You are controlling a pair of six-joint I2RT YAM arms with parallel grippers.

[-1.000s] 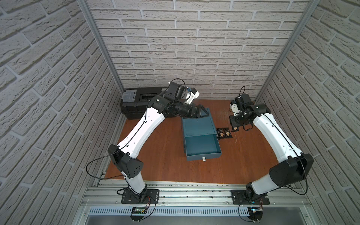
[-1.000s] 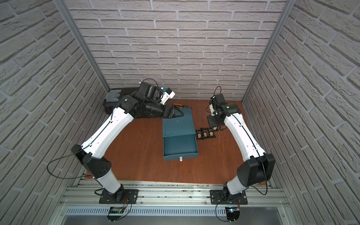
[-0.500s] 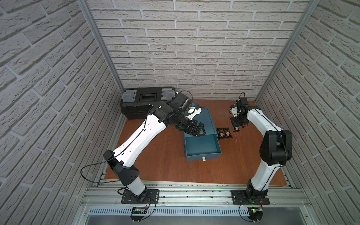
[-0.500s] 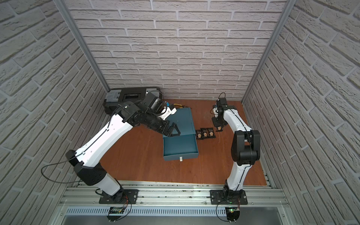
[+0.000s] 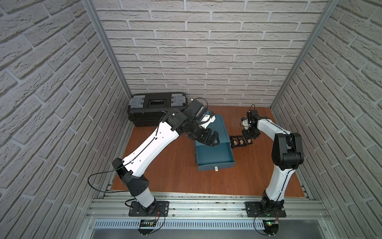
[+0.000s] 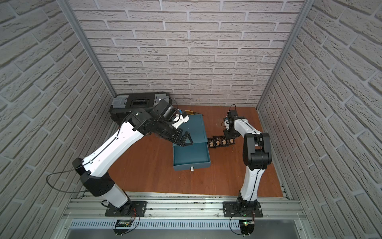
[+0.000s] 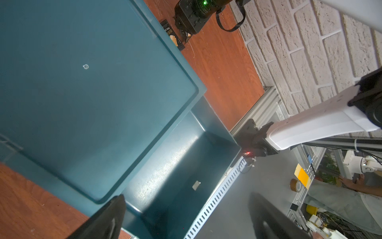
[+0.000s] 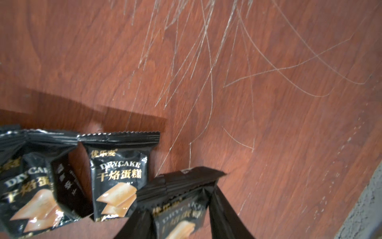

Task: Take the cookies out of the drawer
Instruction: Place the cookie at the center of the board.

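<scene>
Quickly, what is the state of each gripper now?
Left gripper: open, empty, over the drawer.
Right gripper: jaws around a black cookie packet; cannot tell if it still grips.

Counter (image 8: 268, 103): reddish wood-grain, smooth, semi-matt, fine pale scratches across upper middle of right wrist frame. Cookies (image 8: 118, 178): glossy crinkled black film wrappers, serrated sealed edges, gold print. Drawer (image 7: 177, 165): teal moulded plastic, dull sheen, scuffed floor. Toolbox (image 5: 157, 107): matt black plastic, grey latches. Walls (image 5: 206, 51): rough brick-textured.

Two arms with white link shells, black joints, and looping black cables.
</scene>
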